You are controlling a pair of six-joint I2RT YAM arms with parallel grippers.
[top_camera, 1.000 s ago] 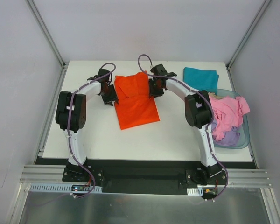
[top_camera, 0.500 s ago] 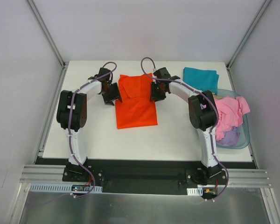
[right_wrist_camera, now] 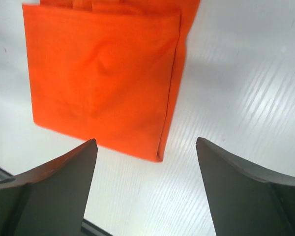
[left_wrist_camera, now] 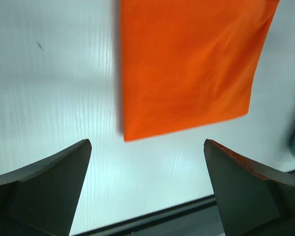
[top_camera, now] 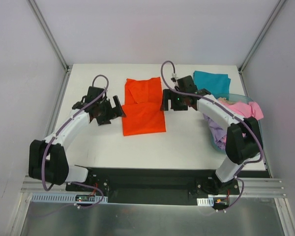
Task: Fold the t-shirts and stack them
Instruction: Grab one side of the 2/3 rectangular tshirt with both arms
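Note:
An orange-red t-shirt (top_camera: 143, 105) lies folded flat in the middle of the white table (top_camera: 108, 147); it also fills the top of the left wrist view (left_wrist_camera: 187, 64) and the right wrist view (right_wrist_camera: 103, 73). My left gripper (top_camera: 117, 108) hangs open just left of it, empty. My right gripper (top_camera: 166, 102) stands open at its right edge, holding nothing. A folded teal t-shirt (top_camera: 211, 81) rests at the back right. A pink t-shirt (top_camera: 243, 114) and a pale lavender t-shirt (top_camera: 217, 132) lie crumpled in the tub.
The translucent blue tub (top_camera: 214, 144) sits at the table's right edge, partly under my right arm. Aluminium frame posts (top_camera: 49, 34) and grey walls surround the table. The table's dark front edge (left_wrist_camera: 152, 219) shows low in the left wrist view.
Both grippers have let go of the orange-red t-shirt and opened wide. Both arms have drawn back outward and toward the front; the shirt now lies folded flat.

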